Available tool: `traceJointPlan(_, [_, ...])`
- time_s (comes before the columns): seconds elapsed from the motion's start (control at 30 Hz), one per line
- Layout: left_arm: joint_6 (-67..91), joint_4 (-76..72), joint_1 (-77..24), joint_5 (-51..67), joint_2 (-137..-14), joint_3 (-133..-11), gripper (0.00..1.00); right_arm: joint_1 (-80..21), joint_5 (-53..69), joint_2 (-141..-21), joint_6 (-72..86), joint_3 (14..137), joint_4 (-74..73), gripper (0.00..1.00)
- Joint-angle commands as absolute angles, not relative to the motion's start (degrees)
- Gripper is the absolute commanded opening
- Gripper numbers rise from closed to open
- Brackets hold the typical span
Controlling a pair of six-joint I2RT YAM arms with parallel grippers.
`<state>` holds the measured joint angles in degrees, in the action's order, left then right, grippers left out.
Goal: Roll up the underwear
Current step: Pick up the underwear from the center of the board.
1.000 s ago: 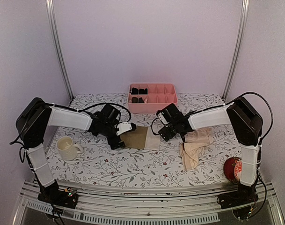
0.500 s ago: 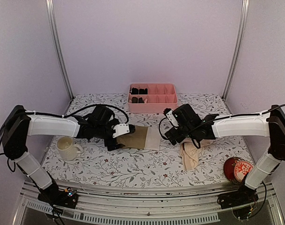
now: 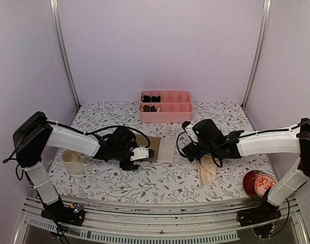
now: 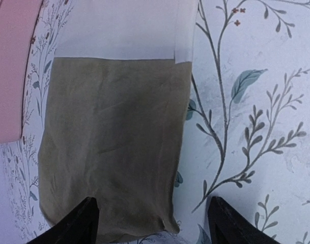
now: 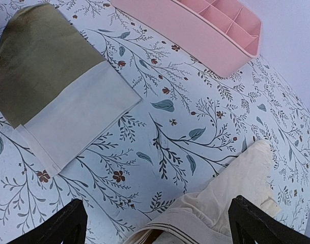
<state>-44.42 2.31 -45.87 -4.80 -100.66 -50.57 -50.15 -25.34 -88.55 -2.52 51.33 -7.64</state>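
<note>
With fingers spread wide, the left gripper (image 4: 153,223) hangs over the near hem of the olive underwear (image 4: 114,142), which runs lengthwise straight ahead of them; the right gripper (image 5: 162,223), likewise splayed, is farther off.

The tabletop (image 3: 160,180) is covered with a white cloth printed with grey-green leafy twigs and small red flowers. At the upper middle of the top view, near the back edge, stands a pink compartment tray (image 3: 166,117). Just below it, around the centre, the olive-brown underwear (image 3: 156,144) lies flat as a neat rectangle, its cream-white part toward the right. Right of centre, the peach-beige underwear (image 3: 206,172) lies crumpled, apart from the first, with a strip of bare cloth between them. A cream mug (image 3: 72,160) stands at the left. A red round object (image 3: 258,183) with a pale patterned face sits in the lower right corner.
</note>
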Motion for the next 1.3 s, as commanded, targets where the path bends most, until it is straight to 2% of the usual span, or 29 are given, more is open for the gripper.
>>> traceJointPlan(0.0, [-44.9, 1.1, -47.1, -8.7, -103.7, -50.8, 0.72, -51.4, -25.8, -86.5, -2.1, 50.5, -5.3, 0.99])
traceJointPlan(0.07, [-44.8, 1.1, -47.3, -9.2, -104.1, -50.8, 0.64, -52.1, -26.3, -86.1, -2.6, 50.2, -5.0, 0.99])
traceJointPlan(0.23, [-44.3, 1.8, -47.4, -10.1, -104.6, -51.2, 0.34, -53.4, -28.0, -84.3, -5.7, 48.3, -1.9, 0.99])
traceJointPlan(0.43, [-43.1, 3.1, -47.4, -9.4, -105.4, -53.2, 0.02, -55.8, -28.2, -81.9, -15.3, 41.0, 11.0, 0.99])
traceJointPlan(0.77, [-44.2, 7.2, -46.9, -5.1, -102.4, -56.9, 0.0, -61.0, -18.3, -84.8, -37.2, 29.1, 34.6, 0.99])
traceJointPlan(1.27, [-46.0, 10.3, -45.7, -2.7, -101.1, -57.3, 0.0, -64.1, -25.4, -110.3, -53.9, 43.5, 35.2, 0.99])
